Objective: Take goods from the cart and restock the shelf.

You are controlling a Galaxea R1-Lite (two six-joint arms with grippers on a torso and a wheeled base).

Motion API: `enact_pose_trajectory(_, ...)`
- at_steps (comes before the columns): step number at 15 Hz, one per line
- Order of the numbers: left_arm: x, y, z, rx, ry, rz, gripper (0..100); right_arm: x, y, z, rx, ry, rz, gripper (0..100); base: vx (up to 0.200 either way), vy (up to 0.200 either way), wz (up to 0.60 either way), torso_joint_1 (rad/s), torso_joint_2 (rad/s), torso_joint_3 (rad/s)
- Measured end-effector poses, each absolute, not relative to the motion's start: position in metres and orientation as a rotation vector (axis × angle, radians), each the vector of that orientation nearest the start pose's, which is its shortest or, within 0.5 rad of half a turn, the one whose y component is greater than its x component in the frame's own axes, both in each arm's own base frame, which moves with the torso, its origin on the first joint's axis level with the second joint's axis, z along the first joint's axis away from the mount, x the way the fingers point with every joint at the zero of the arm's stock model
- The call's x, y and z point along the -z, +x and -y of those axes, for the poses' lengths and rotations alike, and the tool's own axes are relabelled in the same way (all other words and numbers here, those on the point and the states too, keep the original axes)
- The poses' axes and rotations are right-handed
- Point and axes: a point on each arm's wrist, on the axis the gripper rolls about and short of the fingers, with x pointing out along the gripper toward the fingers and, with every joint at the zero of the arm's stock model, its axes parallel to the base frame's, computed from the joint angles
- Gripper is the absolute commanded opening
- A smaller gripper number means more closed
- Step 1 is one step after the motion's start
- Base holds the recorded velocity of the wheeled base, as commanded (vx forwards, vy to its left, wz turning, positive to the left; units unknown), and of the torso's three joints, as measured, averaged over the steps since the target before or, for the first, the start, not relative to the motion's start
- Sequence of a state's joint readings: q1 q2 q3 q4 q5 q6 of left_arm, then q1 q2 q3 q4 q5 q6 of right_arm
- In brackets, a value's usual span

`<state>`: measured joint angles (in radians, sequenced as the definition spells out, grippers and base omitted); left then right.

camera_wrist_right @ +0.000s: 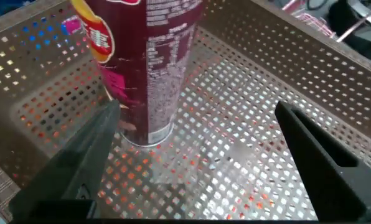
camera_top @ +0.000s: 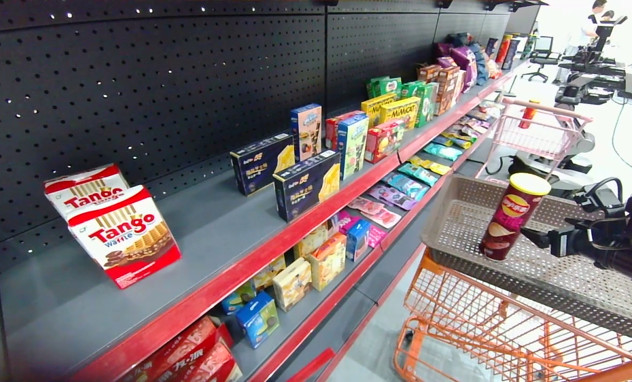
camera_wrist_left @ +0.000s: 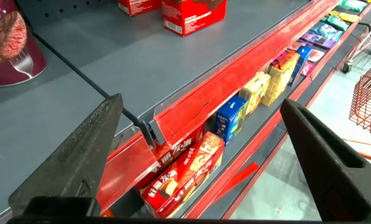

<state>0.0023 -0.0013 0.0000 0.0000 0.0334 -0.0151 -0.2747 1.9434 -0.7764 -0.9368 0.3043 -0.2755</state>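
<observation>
The can (camera_top: 513,217) stands upright in the basket (camera_top: 453,223), just ahead of the right hand (camera_wrist_right: 198,112), which is spread wide. I'd centre it on the can, then close at mid-height. The left hand (camera_wrist_left: 201,102) gapes wide over the shelf (camera_top: 215,228).

Bare shelf (camera_top: 209,229) lies open between the wafer boxes (camera_top: 124,239) and dark-blue boxes (camera_top: 305,185).

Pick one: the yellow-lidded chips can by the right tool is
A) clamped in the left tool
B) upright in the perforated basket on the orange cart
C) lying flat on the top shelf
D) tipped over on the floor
B: the chips can stands on the floor of the perforated basket atop the orange cart, with the right tool open just short of it.
</observation>
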Motion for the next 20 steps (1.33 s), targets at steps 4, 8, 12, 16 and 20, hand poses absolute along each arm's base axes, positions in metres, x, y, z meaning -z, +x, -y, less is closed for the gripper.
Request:
enact_pose_trajectory(4,-0.075,-0.023,-0.001,-0.037,-0.015,0.002,100,-0.124,0.350,0.085,-0.091,-0.214,-0.194,100,0.000,0.000,0.00,0.000,0.00,0.000)
enact_pose_trajectory(8,-0.075,-0.023,-0.001,-0.036,-0.015,0.002,100,-0.123,0.361,0.077,-0.141,-0.216,-0.179,100,0.000,0.000,0.00,0.000,0.00,0.000)
enact_pose_trajectory(12,-0.075,-0.023,-0.001,-0.037,-0.015,0.002,100,-0.122,0.380,0.069,-0.170,-0.229,-0.139,100,0.000,0.000,0.00,0.000,0.00,0.000)
enact_pose_trajectory(16,-0.076,-0.023,-0.001,-0.036,-0.015,0.002,100,-0.111,0.402,0.065,-0.191,-0.229,-0.136,100,0.000,0.000,0.00,0.000,0.00,0.000)
enact_pose_trajectory(20,-0.076,-0.023,-0.001,-0.036,-0.016,0.002,100,-0.104,0.420,0.065,-0.204,-0.238,-0.109,0,0.000,0.000,0.00,0.000,0.00,0.000)
